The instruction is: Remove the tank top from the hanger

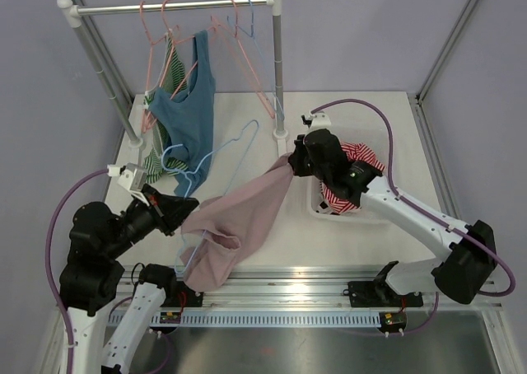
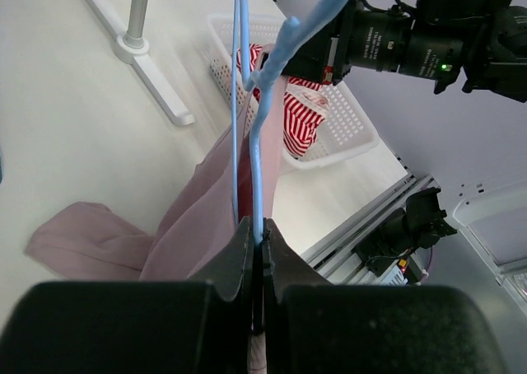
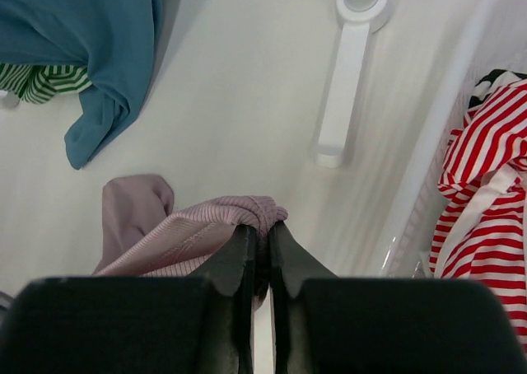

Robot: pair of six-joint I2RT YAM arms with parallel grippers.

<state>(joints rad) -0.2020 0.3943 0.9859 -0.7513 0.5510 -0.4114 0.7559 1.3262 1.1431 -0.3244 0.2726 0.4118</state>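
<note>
Nearest the bases, the left gripper [image 2: 262, 230] is clamped tight on the thin wire of the blue hanger [image 2: 257, 156], its jaws pressed together with only the wire between them. The pink tank top [image 1: 243, 217] hangs from that hanger. Its lower part lies bunched on the table [image 1: 329, 242] in front of the left arm, and its upper part is stretched in a taut band toward the middle of the table. At the far end of the band the right gripper [image 3: 262, 234] pinches a ribbed fold of the pink fabric, jaws nearly together on the cloth.

Just beyond the right gripper sits the white basket [image 2: 350, 114], holding a red-and-white striped garment [image 3: 486, 168]. Farthest back stands the rack [image 1: 177, 7], with a blue top [image 1: 191, 114], a green-striped garment [image 1: 169, 77] and some bare hangers.

The likely step is drawing the top off the hanger while the left arm holds it. The risks, as I judge them:

- The pinch is on a small fold, so a hard pull could slip it free.
- A strap caught on the wire — the frames do not show how it sits — could twist the hanger in the left grip or drag it out.
- The slack fabric on the table could drag.

No brand, label or writing can be read — only a small green light shows on the right arm's wrist.
</note>
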